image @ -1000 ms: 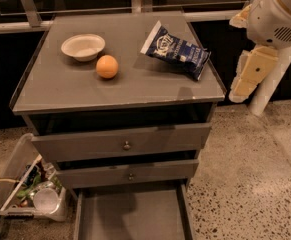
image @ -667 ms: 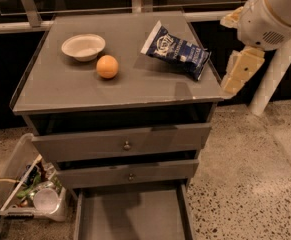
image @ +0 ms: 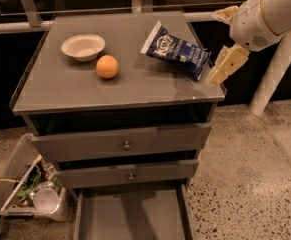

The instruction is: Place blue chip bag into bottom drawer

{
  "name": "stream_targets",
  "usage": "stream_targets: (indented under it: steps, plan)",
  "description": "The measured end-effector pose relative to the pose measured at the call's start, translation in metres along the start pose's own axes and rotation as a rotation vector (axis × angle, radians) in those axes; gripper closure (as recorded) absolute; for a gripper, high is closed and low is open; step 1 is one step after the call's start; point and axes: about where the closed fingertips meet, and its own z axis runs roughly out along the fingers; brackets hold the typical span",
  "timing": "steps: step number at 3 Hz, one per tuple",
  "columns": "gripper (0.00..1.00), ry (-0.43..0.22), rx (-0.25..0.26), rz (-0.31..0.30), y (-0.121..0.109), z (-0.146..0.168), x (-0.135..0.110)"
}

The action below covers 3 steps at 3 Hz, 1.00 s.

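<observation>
Approach seemed in hand: the cream gripper (image: 220,70), fully open, hung beside the crinkly navy foil chip bag (image: 177,50) on the grey desk (image: 135,91); next it needed grasping.

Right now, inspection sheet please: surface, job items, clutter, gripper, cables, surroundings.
Surface: grey cabinet top, flat.
Job items: bag lies on the top, right side, not held; bottom drawer pulled open, visible floor bare.
Clutter: bowl and orange on the top, left of the bag.
Gripper: gripper at the top's right edge, close to the bag's right end, holding nothing.
Cables: nothing seen.
Surroundings: two upper drawers shut; bin of litter on the floor at left; white post at right.
</observation>
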Motion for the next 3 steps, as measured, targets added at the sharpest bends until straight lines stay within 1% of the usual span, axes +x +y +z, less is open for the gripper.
stream_targets:
  steps: [1,2,3]
  plan:
    - [0.0,-0.095,-0.006,0.006,-0.017,0.022,-0.003]
    - [0.0,-0.149,-0.029,0.012,-0.038,0.045,-0.006]
    - [0.0,-0.159,-0.041,0.016,-0.061,0.069,-0.008]
